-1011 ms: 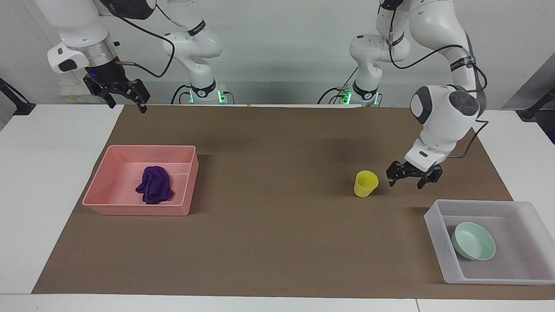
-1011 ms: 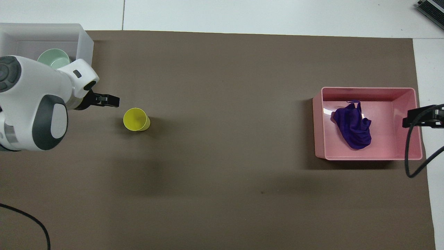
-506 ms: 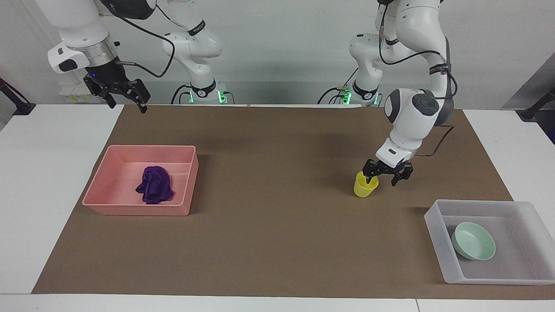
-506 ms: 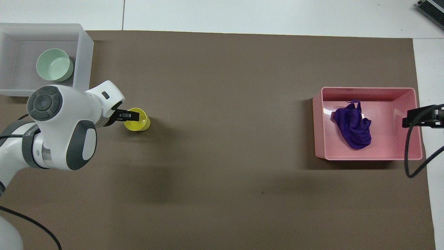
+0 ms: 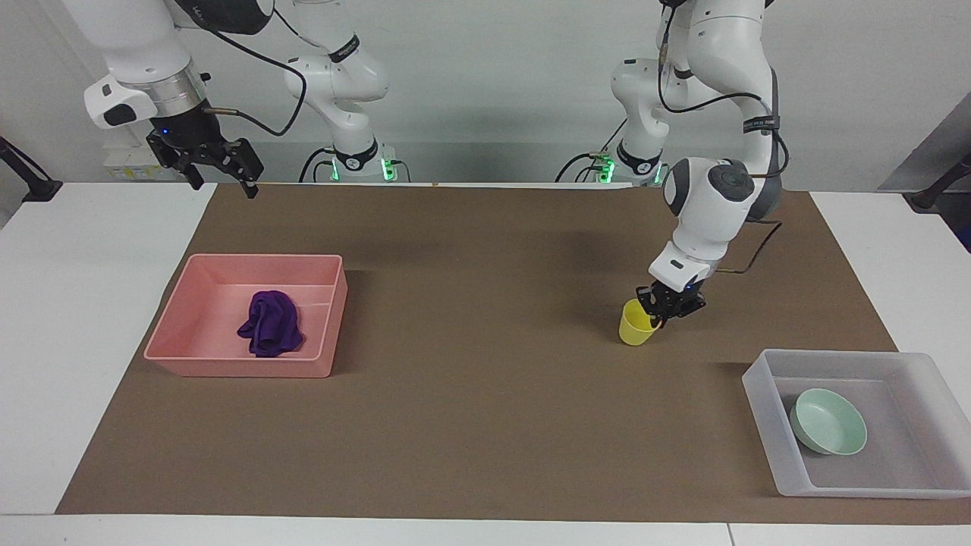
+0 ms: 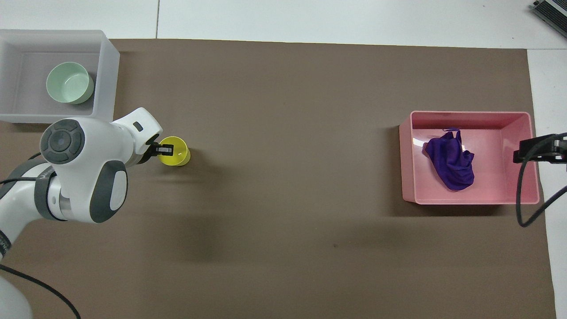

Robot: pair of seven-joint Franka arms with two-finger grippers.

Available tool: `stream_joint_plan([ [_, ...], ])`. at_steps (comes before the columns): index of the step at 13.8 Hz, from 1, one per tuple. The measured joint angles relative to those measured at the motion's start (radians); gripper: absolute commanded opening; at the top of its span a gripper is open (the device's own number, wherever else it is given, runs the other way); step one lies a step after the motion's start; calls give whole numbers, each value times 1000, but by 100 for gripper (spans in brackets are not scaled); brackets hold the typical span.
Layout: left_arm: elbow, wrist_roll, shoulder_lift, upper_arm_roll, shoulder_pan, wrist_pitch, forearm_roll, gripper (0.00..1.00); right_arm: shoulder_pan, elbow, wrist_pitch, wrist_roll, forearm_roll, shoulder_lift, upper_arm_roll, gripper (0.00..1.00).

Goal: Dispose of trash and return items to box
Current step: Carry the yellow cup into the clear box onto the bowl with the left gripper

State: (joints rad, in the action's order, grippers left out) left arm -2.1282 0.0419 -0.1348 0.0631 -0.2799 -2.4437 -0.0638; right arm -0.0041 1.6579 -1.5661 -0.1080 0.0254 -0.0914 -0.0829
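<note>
The yellow cup (image 5: 634, 327) stands upright on the brown mat, toward the left arm's end of the table. My left gripper (image 5: 661, 312) is shut on the cup's rim, one finger inside and one outside; it also shows in the overhead view (image 6: 165, 149) on the cup (image 6: 178, 153). The mint-green bowl (image 5: 828, 422) lies in the translucent box (image 5: 761, 396), farther from the robots than the cup. The purple cloth (image 5: 269, 323) lies in the pink bin (image 5: 243, 370). My right gripper (image 5: 221, 180) waits open and empty, raised high over the pink bin's end of the table.
The brown mat (image 5: 485, 409) covers most of the white table. In the overhead view the box (image 6: 109, 66) with the bowl (image 6: 70, 83) and the pink bin (image 6: 469, 202) with the cloth (image 6: 449, 165) sit at the mat's two ends.
My left gripper moved from beside the box to the yellow cup, came down on its rim and closed. The right arm has not moved.
</note>
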Motion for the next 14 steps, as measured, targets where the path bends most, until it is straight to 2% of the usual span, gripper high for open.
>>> stream_joint_plan([
  [3,92,0,4,10,47,69,0,0,0,0,0,0,0,0,0,100],
  [7,235,-7,-23,15,178,95,0,0,0,2,0,0,0,0,0,100],
  [11,387,-15,-109,16,291,96,0,0,0,5,0,0,0,0,0,100],
  [14,512,-15,-205,15,350,101,0,0,0,8,0,0,0,0,0,100],
])
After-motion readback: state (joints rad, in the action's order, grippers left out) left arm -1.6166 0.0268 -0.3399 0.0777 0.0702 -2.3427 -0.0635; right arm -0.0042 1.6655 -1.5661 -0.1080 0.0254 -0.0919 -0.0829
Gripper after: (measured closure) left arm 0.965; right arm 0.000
